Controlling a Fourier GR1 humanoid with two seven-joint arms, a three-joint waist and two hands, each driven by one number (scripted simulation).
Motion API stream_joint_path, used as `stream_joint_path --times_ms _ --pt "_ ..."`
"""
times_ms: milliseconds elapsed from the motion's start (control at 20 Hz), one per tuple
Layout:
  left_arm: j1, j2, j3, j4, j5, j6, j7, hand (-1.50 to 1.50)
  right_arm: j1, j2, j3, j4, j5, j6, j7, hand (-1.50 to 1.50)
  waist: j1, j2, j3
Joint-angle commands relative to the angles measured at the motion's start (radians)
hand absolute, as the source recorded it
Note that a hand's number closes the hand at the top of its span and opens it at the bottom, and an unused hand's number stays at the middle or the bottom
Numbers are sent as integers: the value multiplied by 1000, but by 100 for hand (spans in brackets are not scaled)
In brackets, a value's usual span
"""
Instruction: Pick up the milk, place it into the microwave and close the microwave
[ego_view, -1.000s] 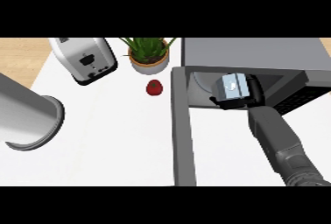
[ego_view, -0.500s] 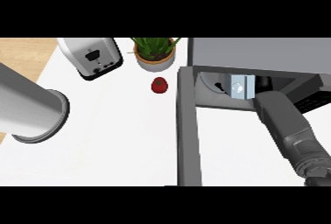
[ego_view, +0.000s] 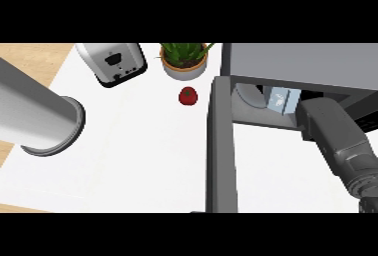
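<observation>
From the head view, the microwave (ego_view: 295, 62) stands at the far right of the white counter (ego_view: 140, 150), its door (ego_view: 220, 145) swung open and reaching toward the near edge. The milk carton (ego_view: 281, 98) sits inside the microwave's opening, just right of a pale plate (ego_view: 251, 95) in there. The right forearm (ego_view: 336, 137) runs from the lower right into the opening, ending right at the carton; the right hand itself is hidden, so whether it holds the carton cannot be told. A big grey cylinder stands at the left, with no left arm in view. At the far side stand a toaster (ego_view: 113, 62) and a potted plant (ego_view: 184, 60), with a small red fruit (ego_view: 188, 96) near the door.
</observation>
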Motion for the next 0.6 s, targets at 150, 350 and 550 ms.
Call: stream_joint_path --times_ms 150,350,550 --pt "-29 18 -3 7 -10 9 8 -150 -42 -46 -16 20 -7 -52 58 150 25 19 1" --pt "-46 27 -16 35 -17 -2 12 -150 -40 -65 -14 20 -6 -66 37 150 37 31 1" --pt "-71 37 -14 40 -21 8 12 -150 -48 -64 -22 28 -17 -85 40 150 47 36 2"
